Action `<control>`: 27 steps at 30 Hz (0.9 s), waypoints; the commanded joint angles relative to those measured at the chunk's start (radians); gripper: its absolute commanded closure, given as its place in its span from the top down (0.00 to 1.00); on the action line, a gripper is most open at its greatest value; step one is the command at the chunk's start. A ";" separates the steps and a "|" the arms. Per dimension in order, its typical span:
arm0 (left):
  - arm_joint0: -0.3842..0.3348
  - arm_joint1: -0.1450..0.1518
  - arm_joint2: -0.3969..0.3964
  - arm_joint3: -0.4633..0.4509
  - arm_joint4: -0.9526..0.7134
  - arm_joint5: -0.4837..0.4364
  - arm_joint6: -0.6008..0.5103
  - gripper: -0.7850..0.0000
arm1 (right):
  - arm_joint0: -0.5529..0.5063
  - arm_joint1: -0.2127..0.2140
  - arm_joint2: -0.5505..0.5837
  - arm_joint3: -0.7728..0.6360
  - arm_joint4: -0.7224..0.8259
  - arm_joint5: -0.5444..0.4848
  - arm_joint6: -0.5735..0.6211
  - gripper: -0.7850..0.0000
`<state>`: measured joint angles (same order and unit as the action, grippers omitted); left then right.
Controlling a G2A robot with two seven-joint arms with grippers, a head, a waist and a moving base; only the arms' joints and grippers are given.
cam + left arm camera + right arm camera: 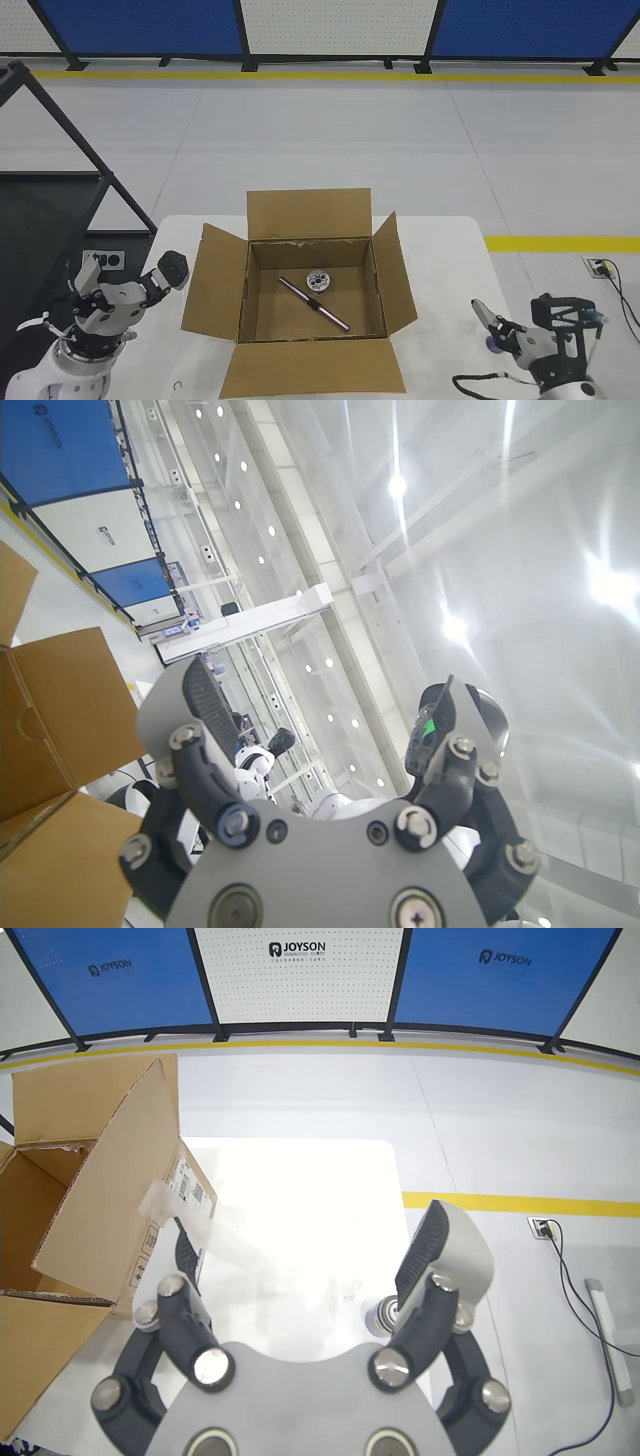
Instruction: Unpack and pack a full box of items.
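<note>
Left pincer [320, 679] spread, right pincer [308, 1215] spread; its finger half-hides a small grey cylinder [376, 1320].

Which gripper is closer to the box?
Left. The left gripper is close beside the box, by its left flap. The right gripper is farther off, over the table past the right flap.

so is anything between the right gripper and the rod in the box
yes, the raised flap and side wall of the box stand between the right gripper and the rod; from above it's open
</note>
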<state>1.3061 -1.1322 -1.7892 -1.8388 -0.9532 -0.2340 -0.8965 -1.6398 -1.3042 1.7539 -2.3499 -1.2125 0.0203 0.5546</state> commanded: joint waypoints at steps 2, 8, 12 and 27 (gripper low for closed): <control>-0.001 0.000 0.001 0.000 0.000 0.000 0.000 1.00 | 0.000 0.000 0.000 0.000 0.000 0.000 0.000 1.00; -0.001 0.000 0.001 0.000 0.000 0.000 0.000 1.00 | 0.000 0.000 0.000 0.000 0.000 0.000 0.000 1.00; -0.003 0.000 0.013 -0.005 0.017 0.026 0.017 1.00 | -0.001 0.001 -0.022 0.000 -0.009 -0.066 -0.112 1.00; 0.013 0.002 -0.006 0.010 0.066 0.061 0.134 1.00 | 0.389 0.001 -0.377 0.000 -0.098 -0.159 0.217 1.00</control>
<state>1.3066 -1.1296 -1.7851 -1.8269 -0.8789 -0.1669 -0.7631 -1.3031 -1.3018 1.4185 -2.3500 -1.3227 -0.1320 0.7104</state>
